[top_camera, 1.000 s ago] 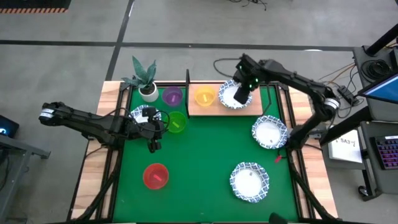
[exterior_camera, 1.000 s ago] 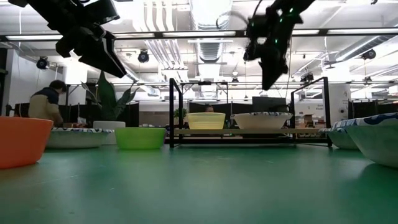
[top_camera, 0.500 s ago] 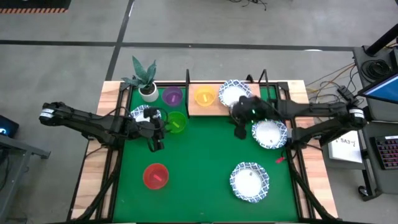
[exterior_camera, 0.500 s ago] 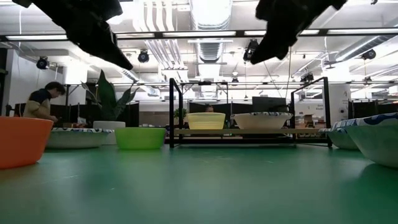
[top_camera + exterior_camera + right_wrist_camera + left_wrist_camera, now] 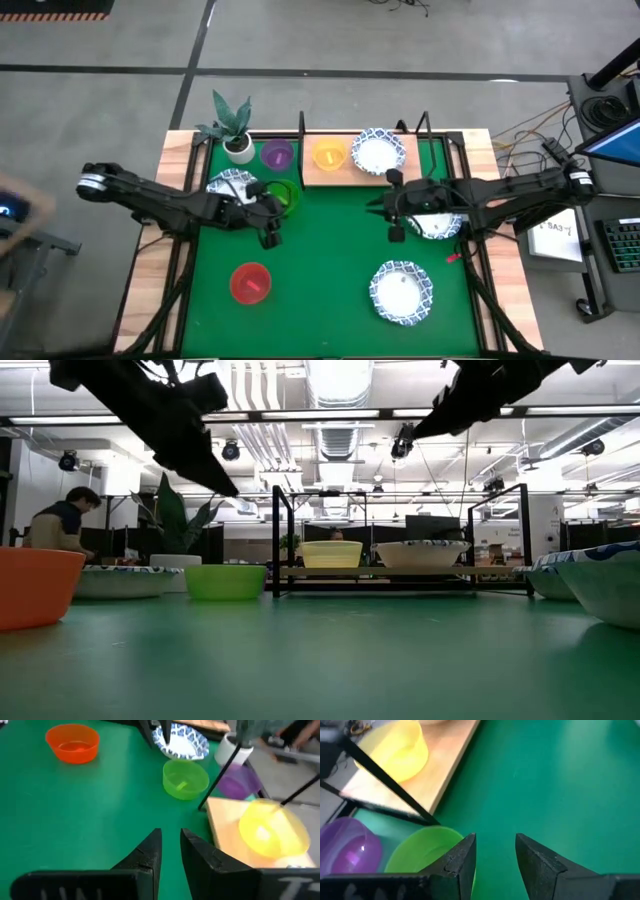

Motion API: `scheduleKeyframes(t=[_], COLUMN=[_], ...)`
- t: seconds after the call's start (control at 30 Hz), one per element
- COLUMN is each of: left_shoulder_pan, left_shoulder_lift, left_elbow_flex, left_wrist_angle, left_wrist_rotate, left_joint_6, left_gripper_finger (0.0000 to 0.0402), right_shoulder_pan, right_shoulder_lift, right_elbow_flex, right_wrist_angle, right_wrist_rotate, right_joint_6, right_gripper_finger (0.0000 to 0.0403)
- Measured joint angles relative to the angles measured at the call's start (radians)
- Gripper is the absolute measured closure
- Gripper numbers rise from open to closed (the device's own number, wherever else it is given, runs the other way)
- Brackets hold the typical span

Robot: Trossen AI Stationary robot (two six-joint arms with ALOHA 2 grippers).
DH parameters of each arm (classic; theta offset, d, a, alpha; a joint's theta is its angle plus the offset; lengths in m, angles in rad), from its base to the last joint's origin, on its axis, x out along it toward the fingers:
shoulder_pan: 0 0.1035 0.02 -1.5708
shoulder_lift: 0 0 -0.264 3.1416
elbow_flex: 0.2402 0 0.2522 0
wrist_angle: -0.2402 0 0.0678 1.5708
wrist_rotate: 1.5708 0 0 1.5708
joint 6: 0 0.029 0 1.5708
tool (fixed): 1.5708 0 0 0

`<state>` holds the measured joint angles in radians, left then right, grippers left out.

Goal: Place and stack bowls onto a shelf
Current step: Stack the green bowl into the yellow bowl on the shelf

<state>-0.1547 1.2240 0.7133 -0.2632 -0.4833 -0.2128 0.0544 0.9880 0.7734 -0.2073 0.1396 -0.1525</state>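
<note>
The shelf [image 5: 345, 172] is a light wooden board with black uprights at the mat's far edge. On it sit a yellow bowl [image 5: 329, 154] and a white blue-rimmed bowl [image 5: 378, 151]. On the green mat rest a purple bowl [image 5: 276, 154], a green bowl [image 5: 285, 193], a red bowl [image 5: 250, 282] and three more white patterned bowls [image 5: 228, 183] [image 5: 436, 220] [image 5: 401, 291]. My left gripper [image 5: 268, 234] hangs open just near of the green bowl [image 5: 427, 850]. My right gripper [image 5: 394, 226] hovers empty over bare mat beside the right-hand white bowl, its fingers a narrow gap apart [image 5: 171, 840].
A small white pot with a green plant [image 5: 235, 130] stands at the mat's far left corner, beside the purple bowl. Bare green mat [image 5: 330, 260] lies between the two grippers and toward the near edge. A person [image 5: 62, 525] is in the room behind.
My right gripper has drawn back from the white bowl on the shelf toward the near edge and now hangs over the mat; that bowl stays on the board. My left gripper has moved a little toward the table's right, past the green bowl.
</note>
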Motion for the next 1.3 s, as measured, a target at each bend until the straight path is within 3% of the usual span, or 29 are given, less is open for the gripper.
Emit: scheduleKeyframes(t=[0.13,0.3,0.6,1.0,1.3], left_shoulder_pan=[0.002,0.012,0.056,0.123,0.155], left_shoulder_lift=[0.059,0.112,0.182,0.259,0.292], left_elbow_flex=[0.008,0.012,0.041,0.04,0.038], left_wrist_angle=[-0.008,-0.028,-0.052,-0.063,-0.06], left_wrist_rotate=[-0.002,-0.001,0.011,0.049,0.049], left_joint_6=[-0.031,-0.065,-0.05,-0.007,0.018], left_gripper_finger=[0.0278,0.0251,0.0206,0.0222,0.0244], right_shoulder_pan=[0.0,0.0,-0.017,-0.018,-0.018], right_shoulder_lift=[-0.018,-0.046,-0.194,-0.446,-0.485], right_elbow_flex=[-0.003,-0.072,-0.184,-0.349,-0.363], right_wrist_angle=[0.035,0.169,0.2,0.261,0.257], right_wrist_rotate=[-0.049,-0.211,-0.239,-0.252,-0.252], right_joint_6=[-0.069,-0.166,-0.139,-0.076,-0.066], right_gripper_finger=[0.0342,0.0342,0.035,0.0351,0.0351])
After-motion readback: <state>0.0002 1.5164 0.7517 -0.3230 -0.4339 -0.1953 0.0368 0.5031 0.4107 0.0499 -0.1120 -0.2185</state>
